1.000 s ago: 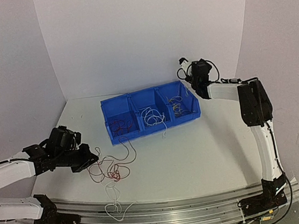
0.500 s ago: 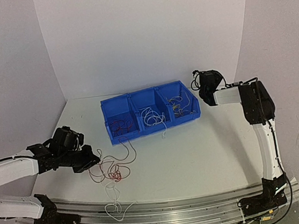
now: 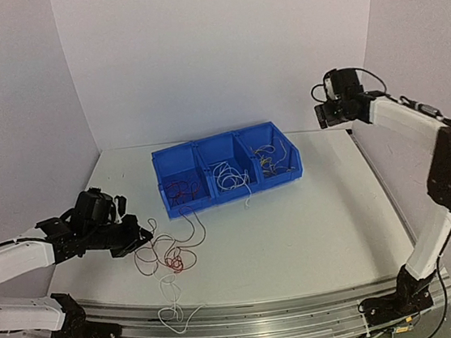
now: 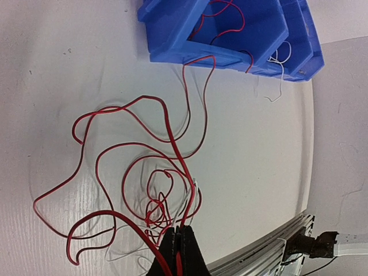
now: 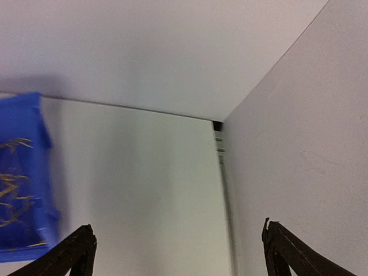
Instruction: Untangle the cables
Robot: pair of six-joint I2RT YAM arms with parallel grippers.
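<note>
A tangle of dark red cables [image 3: 170, 257] lies on the table in front of the blue bin [image 3: 176, 153], with one strand running up into its left compartment. A white cable [image 3: 173, 305] trails from the tangle toward the near edge. My left gripper [image 3: 139, 232] sits at the tangle's left side, shut on a red cable [image 4: 144, 161]; in the left wrist view the closed gripper [image 4: 178, 229] pinches that strand, with a white strand beside it. My right gripper [image 3: 323, 114] hangs high to the right of the bin, and in its wrist view it [image 5: 178, 230] stands open and empty.
The bin's three compartments hold red, white [image 3: 230, 176] and yellow-orange cables [image 5: 11, 190]. White walls close the back and sides, and the right wall [image 5: 299, 144] is close to my right gripper. A metal rail [image 3: 267, 323] runs along the near edge.
My right arm has swung up and to the right, away from the bin's right end, still open. My left gripper has shifted slightly, keeping its grip on the red cable.
</note>
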